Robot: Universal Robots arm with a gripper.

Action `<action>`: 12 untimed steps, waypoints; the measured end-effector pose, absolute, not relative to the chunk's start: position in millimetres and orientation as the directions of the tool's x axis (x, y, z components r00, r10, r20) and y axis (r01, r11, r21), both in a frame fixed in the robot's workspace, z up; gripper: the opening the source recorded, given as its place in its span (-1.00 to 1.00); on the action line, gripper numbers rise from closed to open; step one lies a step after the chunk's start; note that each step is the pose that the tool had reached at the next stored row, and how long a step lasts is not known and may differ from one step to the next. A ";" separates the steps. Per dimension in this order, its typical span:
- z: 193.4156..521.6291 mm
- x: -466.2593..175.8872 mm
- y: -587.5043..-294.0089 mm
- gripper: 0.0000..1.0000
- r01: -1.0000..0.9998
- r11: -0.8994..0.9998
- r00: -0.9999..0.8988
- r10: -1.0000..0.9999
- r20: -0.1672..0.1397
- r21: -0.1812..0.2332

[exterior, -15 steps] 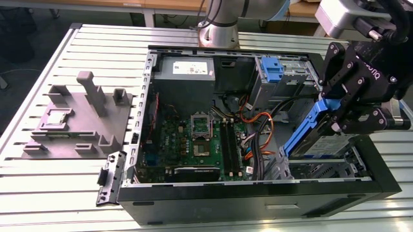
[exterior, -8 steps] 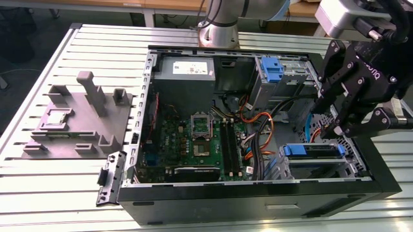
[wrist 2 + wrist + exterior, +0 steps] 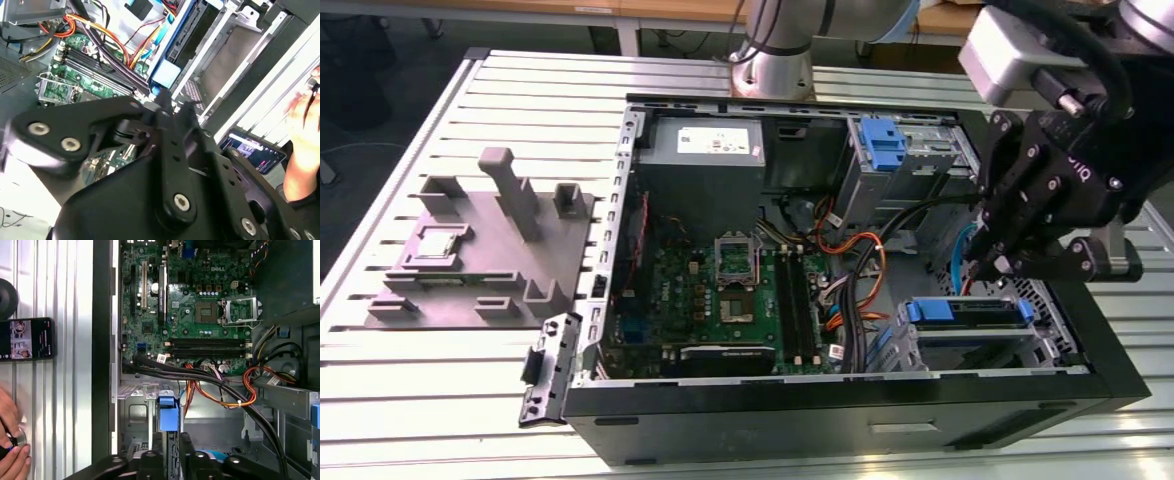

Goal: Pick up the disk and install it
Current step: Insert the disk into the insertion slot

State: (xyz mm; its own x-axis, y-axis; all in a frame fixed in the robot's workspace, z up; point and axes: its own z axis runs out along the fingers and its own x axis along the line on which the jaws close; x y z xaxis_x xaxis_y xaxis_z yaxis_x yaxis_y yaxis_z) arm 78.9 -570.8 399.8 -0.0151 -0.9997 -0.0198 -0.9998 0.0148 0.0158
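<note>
Black gripper [image 3: 987, 272] (tilted downward) hovers over disk [image 3: 965, 312].

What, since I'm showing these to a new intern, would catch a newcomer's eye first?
The open black computer case lying on the slatted table, its green motherboard bare, dominates the exterior view. At that view's right the black claw hangs over the disk with its blue frame in the case's corner bay. In the first wrist view, a lit phone and a person's hand sit beside the case.
</note>
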 end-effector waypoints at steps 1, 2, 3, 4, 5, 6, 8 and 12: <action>397.9 78.9 -570.8 -0.51 -1.000 0.015 -0.015 -1.000 -0.020 0.015; 396.0 78.9 -570.8 -0.62 -1.000 0.015 -0.015 -1.000 -0.020 0.014; 394.3 78.8 -570.8 -0.62 -1.000 0.015 -0.015 -1.000 -0.020 0.014; 392.4 78.8 -570.8 -0.74 -1.000 0.015 -0.015 -1.000 -0.020 0.013; 390.6 78.8 -570.8 -0.80 -1.000 0.015 -0.015 -1.000 -0.020 0.013; 388.8 78.8 -570.8 -0.80 -1.000 0.015 -0.015 -1.000 -0.020 0.012; 385.2 78.8 -570.9 -0.80 -1.000 0.015 -0.015 -1.000 -0.020 0.011; 383.4 78.8 -570.8 -0.80 -1.000 0.015 -0.015 -1.000 -0.020 0.010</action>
State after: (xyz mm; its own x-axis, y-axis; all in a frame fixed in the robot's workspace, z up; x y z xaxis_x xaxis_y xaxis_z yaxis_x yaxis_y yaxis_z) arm 78.8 -570.8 383.4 -0.0150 -0.9997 -0.0195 -0.9998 0.0148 0.0097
